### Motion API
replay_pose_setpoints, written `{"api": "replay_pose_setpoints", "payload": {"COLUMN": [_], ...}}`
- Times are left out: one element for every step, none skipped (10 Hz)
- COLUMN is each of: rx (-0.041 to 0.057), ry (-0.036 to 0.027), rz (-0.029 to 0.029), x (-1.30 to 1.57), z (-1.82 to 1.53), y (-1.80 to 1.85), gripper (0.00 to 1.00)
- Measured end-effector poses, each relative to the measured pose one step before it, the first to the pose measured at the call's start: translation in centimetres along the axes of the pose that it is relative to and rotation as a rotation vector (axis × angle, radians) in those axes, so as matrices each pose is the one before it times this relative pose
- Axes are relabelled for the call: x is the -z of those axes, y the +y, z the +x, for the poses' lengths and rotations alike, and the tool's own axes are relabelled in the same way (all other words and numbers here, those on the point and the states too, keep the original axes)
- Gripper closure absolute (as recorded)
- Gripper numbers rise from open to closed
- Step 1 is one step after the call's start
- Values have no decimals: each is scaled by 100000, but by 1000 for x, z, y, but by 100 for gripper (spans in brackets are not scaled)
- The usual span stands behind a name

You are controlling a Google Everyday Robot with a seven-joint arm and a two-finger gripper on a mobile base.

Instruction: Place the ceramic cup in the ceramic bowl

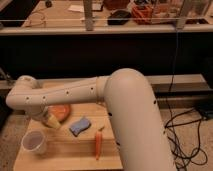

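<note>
A white ceramic cup (34, 142) stands upright on the wooden table (65, 152) at the front left. An orange ceramic bowl (62, 110) sits behind it, partly hidden by my arm. My white arm reaches across from the right and bends down at the left. The gripper (50, 120) hangs at the bowl's front left edge, just above and to the right of the cup, and is not around the cup.
A blue sponge (79, 126) lies right of the gripper, and an orange carrot (98, 143) lies in front of it. A dark shelf front stands behind the table. Black cables (187, 135) trail on the floor at the right.
</note>
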Motion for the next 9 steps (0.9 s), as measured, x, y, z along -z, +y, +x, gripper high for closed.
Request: {"api": "replay_pose_setpoints", "payload": {"rx": [92,1390,2618,2803,3601,4197,4153,5206,8430], "ry": [-1199,-2125,-3249,-2961,-2224,-3279,-3250,-3956,-5574], "rz": [1722,4251,7486,6374,3357,1790,829,207,459], "x": [109,198,179,23,62,-72,-72,-82,-60], "z": [2,34,-286,-260,-212,-476,-168,-86,-374], "y": [506,-74,-331,-36,-113,-141,-119,58,-208], "gripper": [20,20,20,20,20,20,20,20,20]}}
